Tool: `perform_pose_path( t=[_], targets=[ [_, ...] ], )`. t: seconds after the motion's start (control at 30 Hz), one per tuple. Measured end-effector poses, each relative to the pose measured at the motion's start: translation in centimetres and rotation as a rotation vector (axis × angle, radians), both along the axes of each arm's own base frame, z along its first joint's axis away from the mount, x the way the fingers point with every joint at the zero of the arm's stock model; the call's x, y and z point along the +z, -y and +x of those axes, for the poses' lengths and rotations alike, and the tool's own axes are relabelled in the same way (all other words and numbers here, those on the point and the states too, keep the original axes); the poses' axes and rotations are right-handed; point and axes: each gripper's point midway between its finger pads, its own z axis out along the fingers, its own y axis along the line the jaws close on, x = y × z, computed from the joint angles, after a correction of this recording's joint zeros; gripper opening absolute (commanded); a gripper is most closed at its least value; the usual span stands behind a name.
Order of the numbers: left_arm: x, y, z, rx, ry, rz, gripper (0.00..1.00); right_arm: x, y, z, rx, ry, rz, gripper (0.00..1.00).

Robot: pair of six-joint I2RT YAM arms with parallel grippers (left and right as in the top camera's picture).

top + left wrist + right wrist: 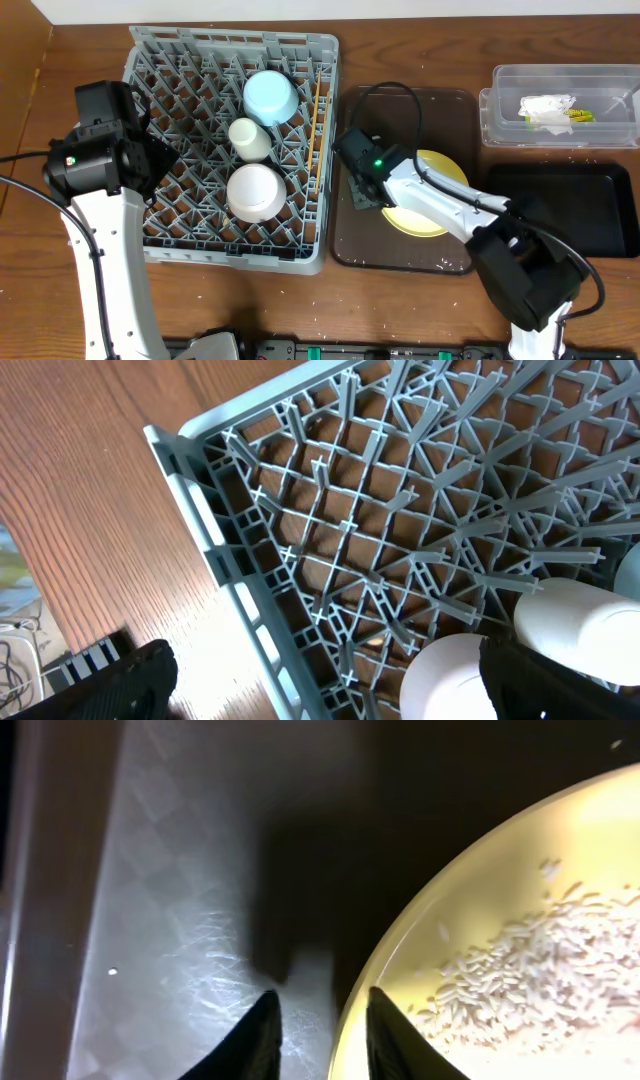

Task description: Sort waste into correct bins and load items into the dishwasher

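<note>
Right gripper narrowly parted, straddling yellow plate rim; left gripper wide over rack.

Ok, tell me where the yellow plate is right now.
In the overhead view, the yellow plate lies on the brown tray, right of the grey dish rack, with the right gripper at its left rim.

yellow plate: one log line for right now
right tool open, fingers either side of yellow plate rim | rice crumbs on plate | plate on brown tray
</note>
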Motion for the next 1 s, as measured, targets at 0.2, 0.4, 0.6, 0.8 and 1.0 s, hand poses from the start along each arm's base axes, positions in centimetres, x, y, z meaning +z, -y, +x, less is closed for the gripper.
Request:
perform_pose_path(
  t=[0.2,0.4,0.6,0.8,1.0],
  targets=[
    [0.0,0.0,0.0,0.0,0.0,0.0,0.98,-0.5,0.2,-0.2,-0.008,-0.01,-0.009,0.02],
    [0.0,0.0,0.0,0.0,0.0,0.0,0.98,-0.4,0.5,0.3,-0.025,0.014,-0.026,0.01],
    [0.0,0.0,0.0,0.0,0.0,0.0,0.98,-0.2,0.5,0.9,-0.031,0.047,-0.03,0.01],
    [0.0,0.0,0.0,0.0,0.0,0.0,0.98,-0.2,0.8,1.0,-0.025,0.051,-0.047,0.01],
    [0.0,0.0,0.0,0.0,0.0,0.0,0.98,0.9,1.3,1.2,-0.012,0.054,-0.097,0.01]
  ],
)
